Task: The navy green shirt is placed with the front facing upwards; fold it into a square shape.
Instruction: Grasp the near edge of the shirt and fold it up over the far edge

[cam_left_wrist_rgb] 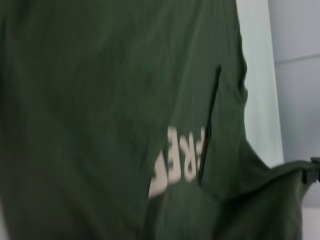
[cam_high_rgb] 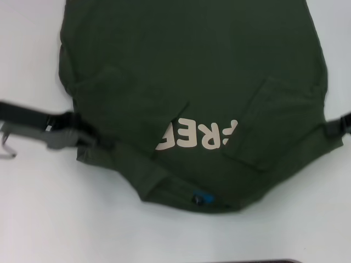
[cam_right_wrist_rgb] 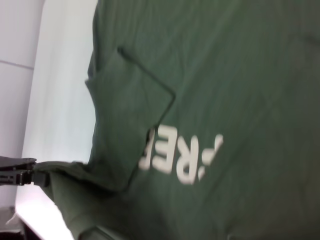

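The navy green shirt (cam_high_rgb: 192, 71) lies on the white table with its cream lettering (cam_high_rgb: 197, 136) face up and both sleeves folded in over the chest. Its blue neck label (cam_high_rgb: 204, 198) is at the near edge. My left gripper (cam_high_rgb: 88, 143) is shut on the shirt's left shoulder edge. At the far right, my right gripper (cam_high_rgb: 333, 127) is shut on the other shoulder edge. The cloth is drawn out toward each gripper. The left wrist view shows the shirt (cam_left_wrist_rgb: 100, 100) stretched up to the right gripper (cam_left_wrist_rgb: 309, 172). In the right wrist view the shirt (cam_right_wrist_rgb: 225, 100) is pulled to the left gripper (cam_right_wrist_rgb: 37, 176).
The white table (cam_high_rgb: 33, 219) shows bare on both sides of the shirt and in front of it. A dark strip (cam_high_rgb: 263, 261) lies at the table's near edge. The shirt's hem runs out of the head view at the far side.
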{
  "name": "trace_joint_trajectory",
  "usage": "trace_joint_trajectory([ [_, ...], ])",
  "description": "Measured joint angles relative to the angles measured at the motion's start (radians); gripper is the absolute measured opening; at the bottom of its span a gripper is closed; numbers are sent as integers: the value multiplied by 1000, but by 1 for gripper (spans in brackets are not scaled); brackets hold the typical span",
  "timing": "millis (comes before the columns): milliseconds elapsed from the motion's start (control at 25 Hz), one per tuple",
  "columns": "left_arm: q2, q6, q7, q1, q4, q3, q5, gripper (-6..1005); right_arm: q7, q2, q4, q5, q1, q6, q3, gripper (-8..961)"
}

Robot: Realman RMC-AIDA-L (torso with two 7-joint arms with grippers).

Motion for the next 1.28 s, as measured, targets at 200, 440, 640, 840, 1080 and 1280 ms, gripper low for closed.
trace_joint_trajectory([
  [200,-7,-136,-13,-87,52,-2,-23,33,26,-18,-2,2,85,38,1,50],
  [440,-19,-281,-34,-173,85,-3,-32,33,57,-25,-9,3,164,97,-6,50],
  [640,-23,-398,-51,-202,81,0,-92,33,69,-24,-9,2,198,151,-13,50],
  [840,-39,-557,-58,-216,82,8,-164,33,73,-23,-9,2,205,224,-7,50],
  [1080,-63,-676,-59,-225,83,9,-183,32,72,-14,-8,42,201,334,-11,50],
  [1280,-86,-743,-56,-239,83,8,-185,32,66,-8,0,80,203,422,-14,50],
])
